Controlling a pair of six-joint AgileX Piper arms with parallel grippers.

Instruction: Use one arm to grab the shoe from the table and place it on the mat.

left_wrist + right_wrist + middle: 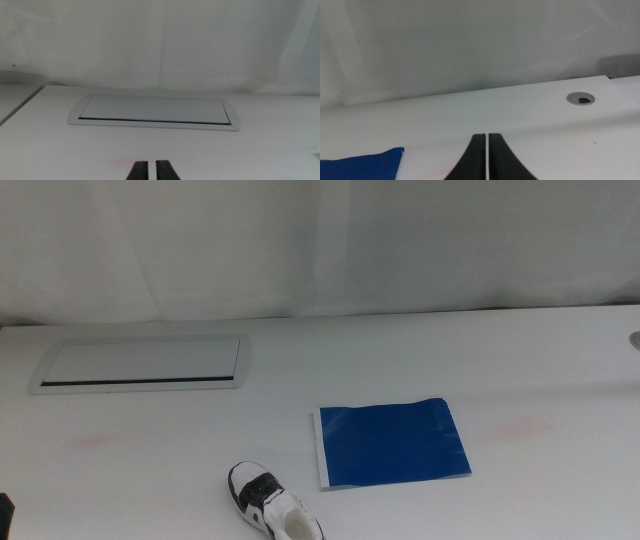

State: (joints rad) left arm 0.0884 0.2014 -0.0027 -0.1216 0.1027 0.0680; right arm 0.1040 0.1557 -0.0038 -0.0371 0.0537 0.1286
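Nothing gripped yet. Shoe (273, 502) low at near edge of bench (520, 360), left of centre, part cut off by the frame; long axis diagonal, black-panelled toe toward far-left, open white-lined heel toward near-right. Mat (392, 443) flat just right of shoe and slightly farther back, pale strip on the shoe-facing edge, apart from shoe, bare. Grey inset panel (140, 364) far-left, well apart from both.

Left gripper (149, 171): jaws nearly together, slim gap, holding nothing; faces the panel, shoe not in its view. Right gripper (486, 157): jaws closed to a hairline, holding nothing; corner of mat visible beside it, round grey port (581, 98) beyond.

Judged: shoe on left half, so left arm nearer; jaws must open and cross the shoe's narrow width.
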